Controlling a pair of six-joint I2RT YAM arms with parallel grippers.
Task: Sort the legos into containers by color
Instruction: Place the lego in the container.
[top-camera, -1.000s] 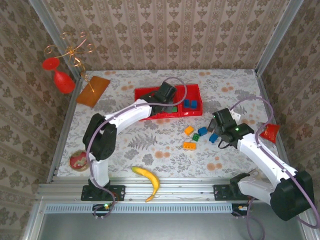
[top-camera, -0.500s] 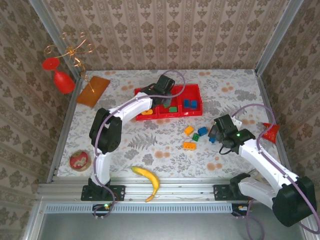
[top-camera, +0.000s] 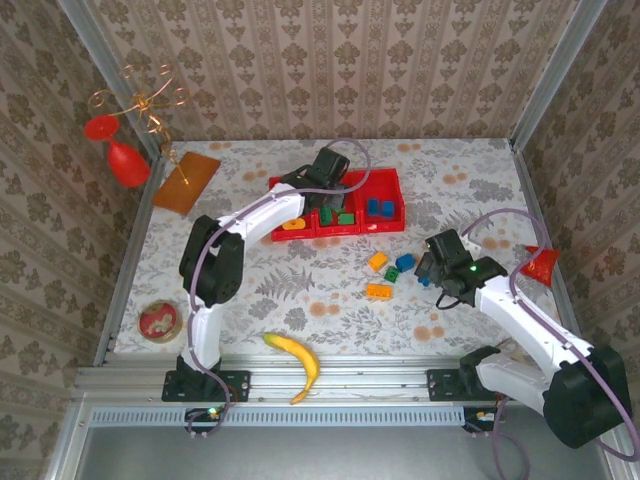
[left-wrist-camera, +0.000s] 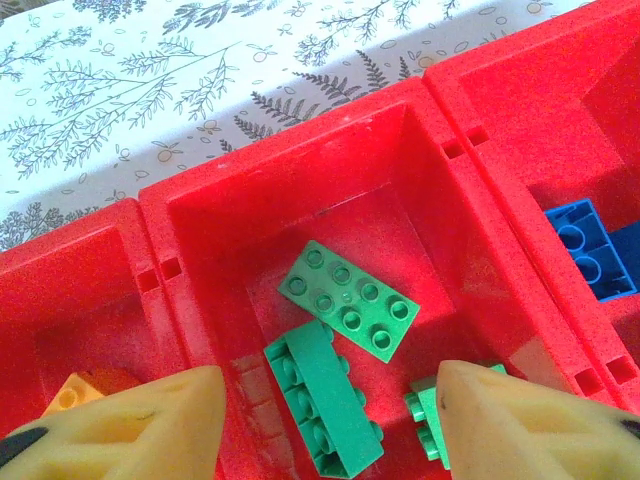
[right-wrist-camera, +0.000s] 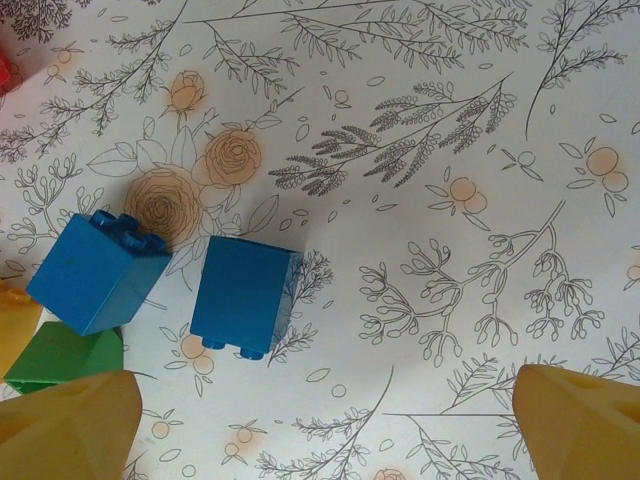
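The red tray stands at the back of the table. My left gripper hangs open over its middle compartment. Three green legos lie there: one flat, one on its side between my fingers, and one partly behind the right finger. An orange lego is in the left compartment and blue ones in the right. My right gripper is open, low over the loose legos. Two blue bricks and a green one lie ahead of its fingers.
Two orange bricks lie left of the blue ones. A banana rests near the front edge. A round red-and-white object sits at the left, a red packet at the right, and an orange-brown board at the back left.
My left gripper has opened over the middle compartment and the green brick now lies loose below it. My right gripper has shifted slightly toward the blue bricks.
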